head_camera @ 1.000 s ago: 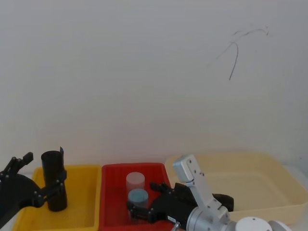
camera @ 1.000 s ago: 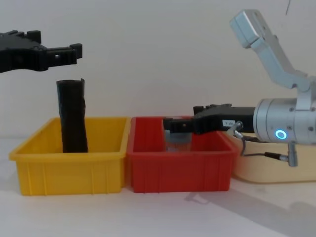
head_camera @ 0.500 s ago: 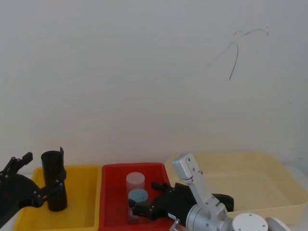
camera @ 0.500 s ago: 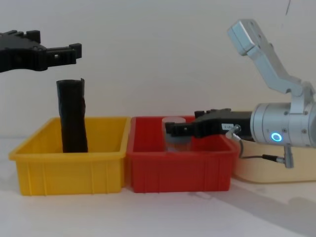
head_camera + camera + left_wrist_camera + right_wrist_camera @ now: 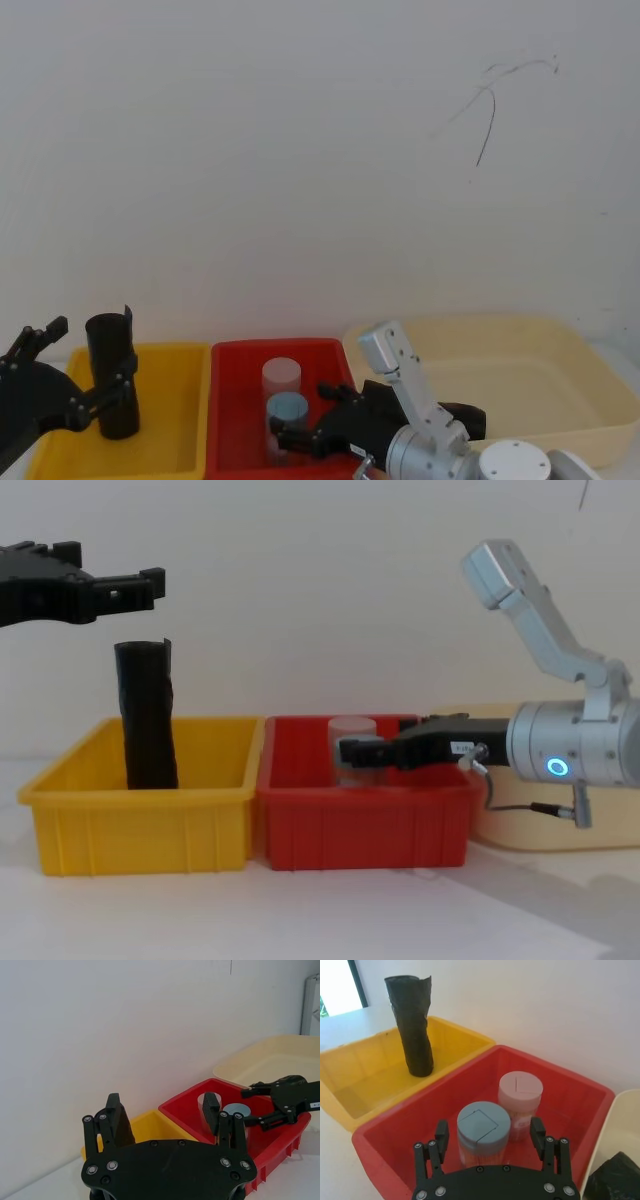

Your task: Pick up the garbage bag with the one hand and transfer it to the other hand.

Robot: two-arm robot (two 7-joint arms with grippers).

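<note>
My right gripper hangs spread wide over the red bin, my left gripper open above the garbage bag upright in the neighbouring yellow bin, so I should lower left squarely around it.

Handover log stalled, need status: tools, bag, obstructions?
Left tool open, above yellow bin. Right tool open over red bin, at blue-lid jar. Black bag in cream tray, ungripped. Creased black roll upright in yellow bin.
</note>
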